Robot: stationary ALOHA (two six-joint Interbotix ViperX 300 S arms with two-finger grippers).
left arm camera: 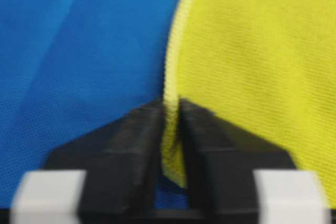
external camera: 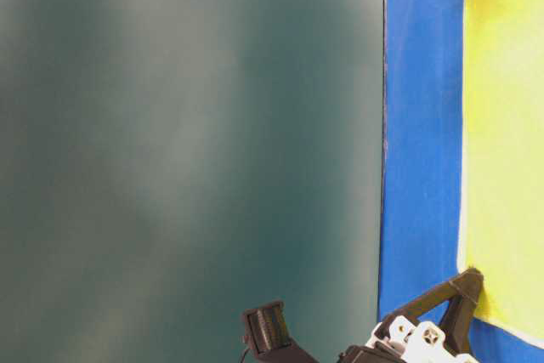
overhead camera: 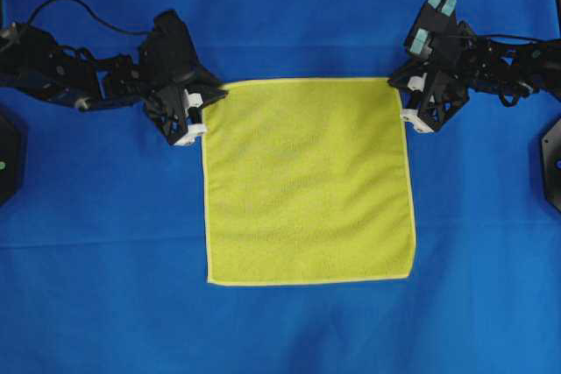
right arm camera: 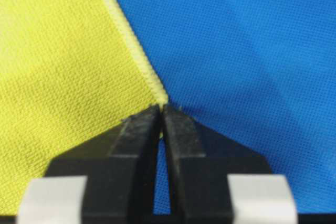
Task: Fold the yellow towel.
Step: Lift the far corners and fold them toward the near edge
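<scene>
The yellow towel (overhead camera: 307,181) lies flat and square on the blue cloth (overhead camera: 105,304). My left gripper (overhead camera: 213,94) sits at its far left corner. The left wrist view shows that gripper (left arm camera: 171,103) shut on the towel (left arm camera: 252,51), with a fold of the hem pinched upright between the black fingers (left arm camera: 131,145). My right gripper (overhead camera: 397,87) is at the far right corner. In the right wrist view it (right arm camera: 161,107) is shut, and only the tip of the towel (right arm camera: 58,66) corner is caught between its fingertips.
The blue cloth (external camera: 421,125) covers the whole work surface around the towel. Black arm bases stand at the left edge (overhead camera: 7,159) and the right edge (overhead camera: 552,164). In the table-level view a dark green wall (external camera: 187,159) stands behind the table.
</scene>
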